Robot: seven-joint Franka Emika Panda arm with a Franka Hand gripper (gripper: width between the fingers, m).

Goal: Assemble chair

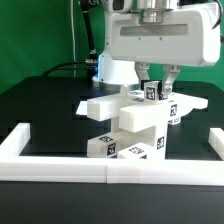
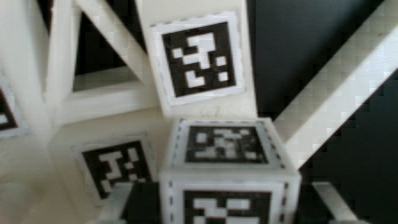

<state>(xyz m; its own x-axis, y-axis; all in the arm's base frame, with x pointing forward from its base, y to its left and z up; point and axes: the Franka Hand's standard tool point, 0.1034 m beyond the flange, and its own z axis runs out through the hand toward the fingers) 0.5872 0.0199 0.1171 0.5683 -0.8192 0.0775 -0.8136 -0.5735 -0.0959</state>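
Exterior view: the gripper (image 1: 156, 88) hung over the half-built chair (image 1: 135, 120) on the table (image 1: 40, 100), jaws straddling its top tagged block (image 1: 153, 93), likely to seat it. Wrist view: the block sat between the jaws, but I could not tell whether they pinched it.

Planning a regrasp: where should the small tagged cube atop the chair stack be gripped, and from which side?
Take the small tagged cube across its two flat, parallel side faces, coming straight down from above. It stands upright at the top of the chair stack, sides between the jaws, underside seated, so top-down looks safest. The gripper hangs over it.
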